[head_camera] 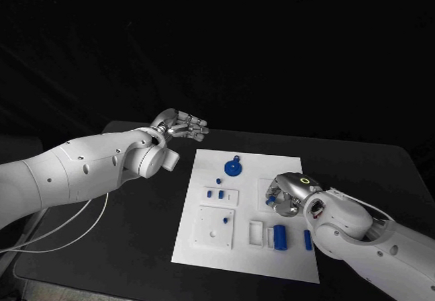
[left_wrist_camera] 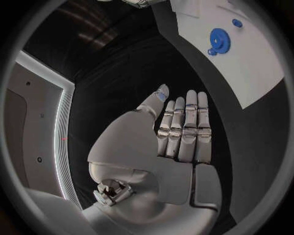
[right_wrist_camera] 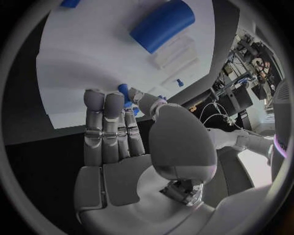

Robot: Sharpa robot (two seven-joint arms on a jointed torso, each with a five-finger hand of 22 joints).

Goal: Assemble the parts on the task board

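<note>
The white task board (head_camera: pixel 248 247) lies in the middle of the black table. On it are a blue gear (head_camera: pixel 233 167), small blue pegs (head_camera: pixel 214 193), a blue cylinder (head_camera: pixel 281 237) and a slim blue piece (head_camera: pixel 308 240). My right hand (head_camera: pixel 291 191) hovers over the board's right side. In the right wrist view its thumb and nearest finger pinch a small blue peg (right_wrist_camera: pixel 124 90), with the cylinder (right_wrist_camera: pixel 162 24) beyond. My left hand (head_camera: pixel 180 126) hangs over the table beyond the board's far left corner, fingers straight and holding nothing. The left wrist view shows that hand (left_wrist_camera: pixel 183 132) with the gear (left_wrist_camera: pixel 219 38) and board (left_wrist_camera: pixel 245 63) beyond it.
White raised blocks (head_camera: pixel 216 226) with holes and slots sit on the board's left half. A white cable (head_camera: pixel 71 235) loops on the table at the left. Bare black table (head_camera: pixel 360 169) surrounds the board.
</note>
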